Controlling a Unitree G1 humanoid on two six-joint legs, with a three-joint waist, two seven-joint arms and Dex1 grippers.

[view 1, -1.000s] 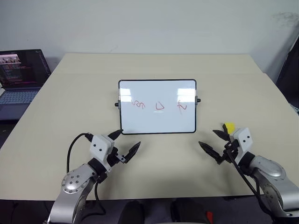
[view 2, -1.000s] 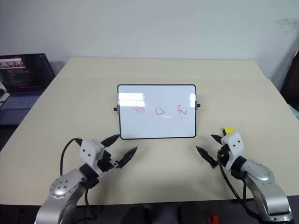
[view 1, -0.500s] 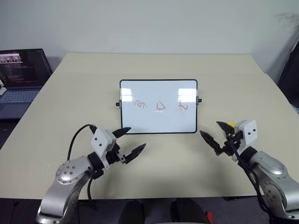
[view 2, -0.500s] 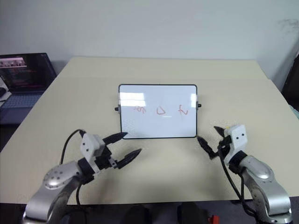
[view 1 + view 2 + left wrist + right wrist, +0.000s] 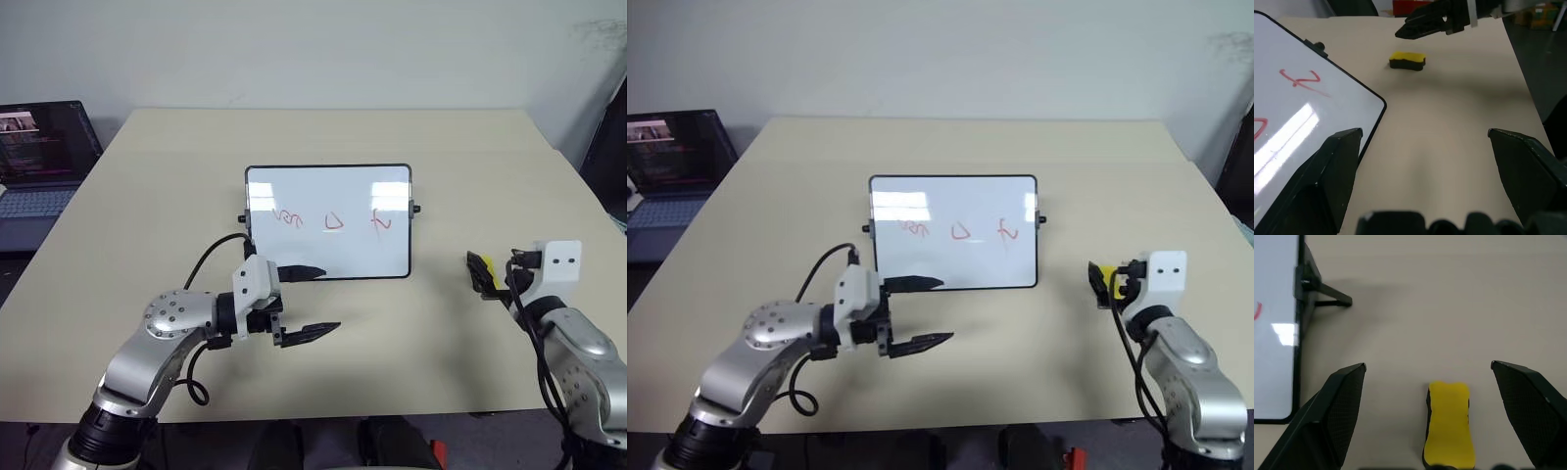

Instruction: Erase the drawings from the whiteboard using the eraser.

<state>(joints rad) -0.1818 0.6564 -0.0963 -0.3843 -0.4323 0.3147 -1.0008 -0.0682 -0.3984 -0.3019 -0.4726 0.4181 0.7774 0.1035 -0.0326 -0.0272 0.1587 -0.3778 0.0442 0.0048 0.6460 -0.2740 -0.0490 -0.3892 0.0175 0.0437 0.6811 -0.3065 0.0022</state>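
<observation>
- Above the beige counter [image 5: 147, 196], the right end effector [image 5: 1427, 396] is hovering wide open, straddling the yellow eraser [image 5: 1448, 423] without touching.
- Left end effector [image 5: 306, 302] is gaping empty beside the glossy whiteboard [image 5: 328, 255].

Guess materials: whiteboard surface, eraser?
The whiteboard: glossy white panel, likely coated or melamine; it mirrors light patches. Thin black frame, probably plastic.
The eraser: matte yellow top over a black base, seemingly foam and felt; can't confirm.
</observation>
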